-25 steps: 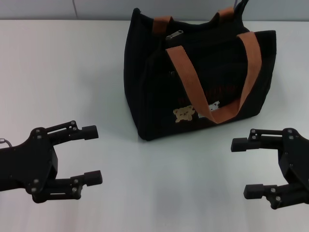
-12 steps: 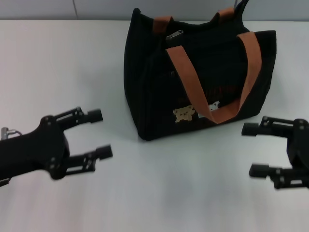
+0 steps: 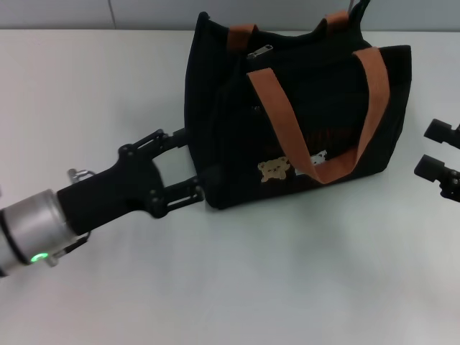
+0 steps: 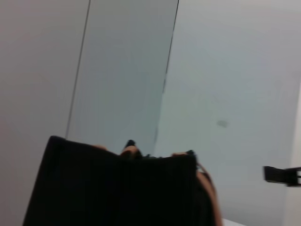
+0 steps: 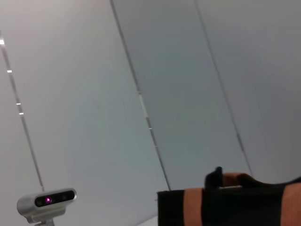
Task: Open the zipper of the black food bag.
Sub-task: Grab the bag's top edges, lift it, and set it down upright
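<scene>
We see the bag (image 3: 287, 115) upright on the tabletop (image 3: 86, 86), its zipper (image 3: 260, 51) running along the top. Our left tool (image 3: 188, 162), spread, touches the bag's left end, well below the zipper; our right tool (image 3: 431, 149), spread, waits just beside its right end.
</scene>
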### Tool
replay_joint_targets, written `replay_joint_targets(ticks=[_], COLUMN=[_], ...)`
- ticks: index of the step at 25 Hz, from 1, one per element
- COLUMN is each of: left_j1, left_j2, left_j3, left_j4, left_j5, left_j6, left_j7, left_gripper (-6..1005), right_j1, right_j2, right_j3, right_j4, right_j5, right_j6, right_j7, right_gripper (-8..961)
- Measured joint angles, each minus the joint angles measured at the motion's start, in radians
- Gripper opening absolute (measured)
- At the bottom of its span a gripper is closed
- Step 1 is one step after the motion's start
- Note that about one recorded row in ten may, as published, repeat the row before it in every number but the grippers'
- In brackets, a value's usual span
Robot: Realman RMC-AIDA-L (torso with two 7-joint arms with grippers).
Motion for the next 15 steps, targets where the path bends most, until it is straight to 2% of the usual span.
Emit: replay_joint_targets(ticks=[6,15], left_j1=[-0.077,-0.116], left_j2=[-0.002,-0.003], left_j3=[-0.005,-0.043], left_j4=[-0.136,-0.229], left_j5=[-0.072,-0.080], left_j6=[-0.110,-0.153], left_j7=[0.107,0.219], left_gripper=[778,705], right_j1=[-0.019,-0.027], right_j2=[0.001,0.006], right_j3=[0.005,0.006], right_j4=[0.002,0.003], right_j5=[-0.001,-0.002], right_j6=[0.014,0.043], right_j7=[-0.003,-0.006], right_gripper=[787,785])
